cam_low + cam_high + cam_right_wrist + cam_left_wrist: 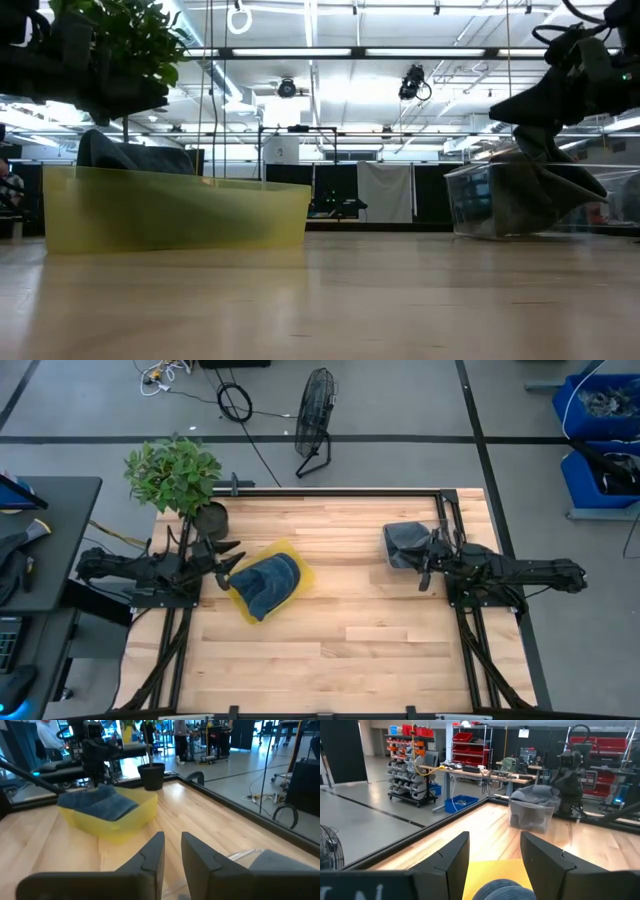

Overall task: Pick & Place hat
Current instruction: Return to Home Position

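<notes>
A blue hat [268,585] lies inside a yellow bin [297,566] on the table's left half. My left gripper [228,567] is open, level beside the bin's left side; its wrist view shows the blue hat [502,891] just below the open fingers [495,837]. A grey hat [408,540] lies heaped in a clear bin [391,552] on the right and rises above its rim [535,795]. My right gripper [425,565] hovers at that bin's right side, its fingers [172,837] a narrow gap apart with only bare table between them.
A potted plant [180,475] stands at the table's far left corner, close behind my left arm. Black frame rails [445,520] run along the far and side edges. Bare wood [350,640] stretches between the two bins and toward the near edge.
</notes>
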Controlling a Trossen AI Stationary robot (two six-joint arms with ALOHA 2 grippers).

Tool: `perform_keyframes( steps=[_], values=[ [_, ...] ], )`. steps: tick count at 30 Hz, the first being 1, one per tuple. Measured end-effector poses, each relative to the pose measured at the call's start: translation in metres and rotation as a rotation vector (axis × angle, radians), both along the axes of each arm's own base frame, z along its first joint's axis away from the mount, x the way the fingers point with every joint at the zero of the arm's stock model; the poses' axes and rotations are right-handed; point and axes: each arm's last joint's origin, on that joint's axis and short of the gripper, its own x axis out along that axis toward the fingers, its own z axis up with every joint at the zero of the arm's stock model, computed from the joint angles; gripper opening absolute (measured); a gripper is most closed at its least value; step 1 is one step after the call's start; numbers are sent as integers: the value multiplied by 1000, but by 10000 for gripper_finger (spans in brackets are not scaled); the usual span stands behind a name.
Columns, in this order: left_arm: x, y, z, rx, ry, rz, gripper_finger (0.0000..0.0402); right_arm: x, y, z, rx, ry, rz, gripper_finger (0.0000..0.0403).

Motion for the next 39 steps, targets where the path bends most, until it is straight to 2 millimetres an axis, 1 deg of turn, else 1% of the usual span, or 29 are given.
perform_keyframes(
  steps=[4, 10, 19, 26, 32, 36, 39],
  values=[
    [0, 0, -1, -14, -9, -1, 181, 1, 0, -5, 0, 2, 0, 68],
    [1, -1, -3, -38, -16, -42, 181, 3, 0, -7, -6, -63, 0, 68],
    [2, -1, -4, -36, -5, -45, 181, 3, 0, -8, -28, -60, 3, 68],
    [2, -1, -4, -63, -17, -46, 181, 3, 0, -7, 51, -85, -3, 68],
    [2, -1, -5, -15, 9, -44, 181, 3, 0, -7, 47, -84, -3, 68],
    [2, -2, -5, -23, 5, -46, 181, 3, 0, -7, 47, -84, -3, 68],
    [2, -2, -5, 19, 28, -45, 181, 3, 0, -7, 47, -84, -3, 68]
  ],
)
